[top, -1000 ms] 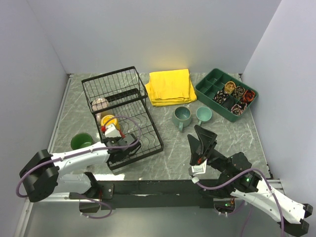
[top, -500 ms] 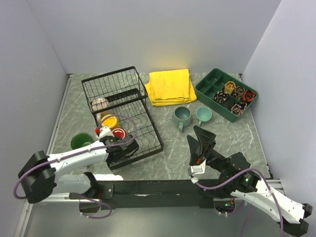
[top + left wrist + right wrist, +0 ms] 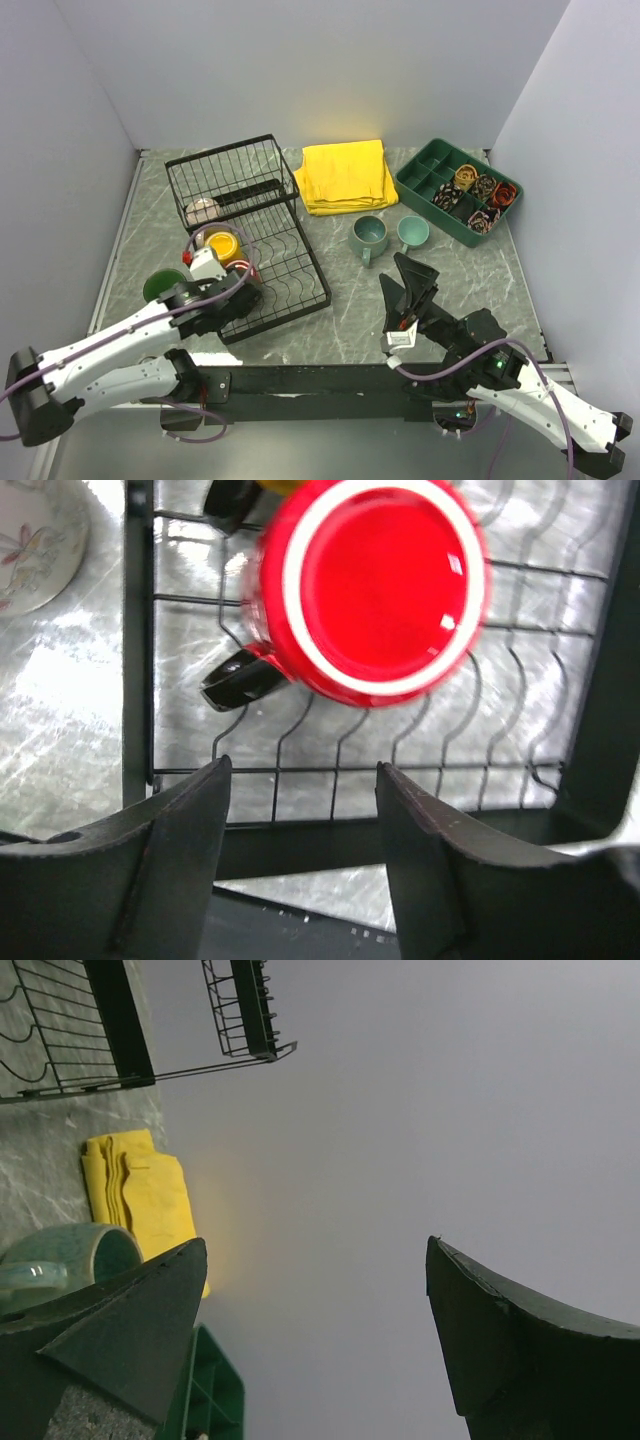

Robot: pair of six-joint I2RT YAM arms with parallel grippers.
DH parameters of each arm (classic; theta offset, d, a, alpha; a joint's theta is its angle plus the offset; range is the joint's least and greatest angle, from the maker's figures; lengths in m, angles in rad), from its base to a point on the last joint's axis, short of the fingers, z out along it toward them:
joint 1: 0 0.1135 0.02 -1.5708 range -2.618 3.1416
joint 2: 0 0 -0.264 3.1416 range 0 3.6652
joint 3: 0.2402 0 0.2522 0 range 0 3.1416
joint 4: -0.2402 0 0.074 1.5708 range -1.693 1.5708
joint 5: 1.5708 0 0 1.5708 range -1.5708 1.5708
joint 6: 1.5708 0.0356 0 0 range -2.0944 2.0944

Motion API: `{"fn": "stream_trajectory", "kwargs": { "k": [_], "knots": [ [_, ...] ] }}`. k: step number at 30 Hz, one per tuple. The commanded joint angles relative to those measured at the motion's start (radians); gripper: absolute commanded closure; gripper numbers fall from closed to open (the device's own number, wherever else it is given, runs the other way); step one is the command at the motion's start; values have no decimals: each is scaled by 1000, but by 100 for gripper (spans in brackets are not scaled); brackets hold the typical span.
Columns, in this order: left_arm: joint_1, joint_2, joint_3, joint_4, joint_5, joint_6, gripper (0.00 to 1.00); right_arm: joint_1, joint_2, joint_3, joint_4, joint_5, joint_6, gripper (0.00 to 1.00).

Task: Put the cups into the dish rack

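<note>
In the left wrist view a red cup (image 3: pixel 375 585) lies in the slotted tray of the black dish rack (image 3: pixel 245 225), showing its round base. My left gripper (image 3: pixel 303 768) is open just short of it, with nothing between the fingers. From above, that gripper (image 3: pixel 232 298) is over the rack's near left corner. A yellow cup (image 3: pixel 222 245) and a beige cup (image 3: pixel 203 211) are in the rack. On the table are a dark green cup (image 3: pixel 163 285) left of the rack and two teal cups (image 3: pixel 369 236) (image 3: pixel 412 232). My right gripper (image 3: pixel 412 275) is open and empty, pointing level near the teal cups.
A folded yellow cloth (image 3: pixel 345 175) lies behind the teal cups. A green divided tray (image 3: pixel 445 185) with small rolled items stands at the back right. White walls close in the table on three sides.
My left gripper has opened, let go of the red cup in the rack's tray and risen a little. The right arm has barely moved.
</note>
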Motion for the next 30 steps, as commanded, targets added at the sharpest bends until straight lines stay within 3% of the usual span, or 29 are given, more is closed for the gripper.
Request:
{"fn": "stream_trajectory", "kwargs": {
  "k": [1, 7, 13, 21, 25, 30],
  "knots": [
    [-6, -96, 19, 36, 42, 167, 33, 7, 3, 9, 17, 50, 89, 4],
    [-6, -298, -50, 260, 212, 402, 18, 7, 3, 13, -14, 68, 182, 3],
    [-4, -376, -46, 345, 321, 506, 1, -7, 18, 26, -97, 70, 348, 2],
    [-6, -352, 14, 385, 306, 599, 4, -20, 161, 130, -210, 92, 523, 0],
    [-6, -329, 29, 420, 304, 625, 4, -83, 267, 222, -328, 38, 655, 0],
    [-6, -333, 29, 461, 333, 620, 4, -281, 533, 465, -541, -196, 843, 1]
  ]
}}
